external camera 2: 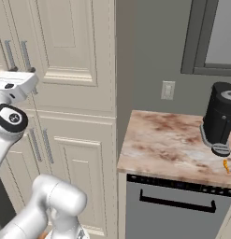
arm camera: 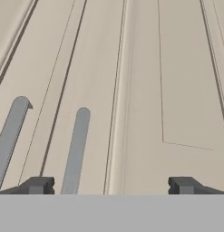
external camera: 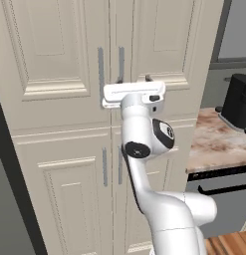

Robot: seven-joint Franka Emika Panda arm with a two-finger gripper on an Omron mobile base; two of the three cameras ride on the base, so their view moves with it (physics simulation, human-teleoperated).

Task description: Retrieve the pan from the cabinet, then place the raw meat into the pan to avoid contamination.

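Cabinet doors are shut in the left base view, the gripper up at the upper handles. Right base view adds the bench, with the meat beside a black appliance. Hand view: gripper fingers spread wide, empty, near both handles.

We see even, soft light with no glare across the tall cream raised-panel cabinet. Faint shading lines its panel grooves, and a darker strip falls just left of it. Edges look sharp and slightly jagged, without blur or bending.
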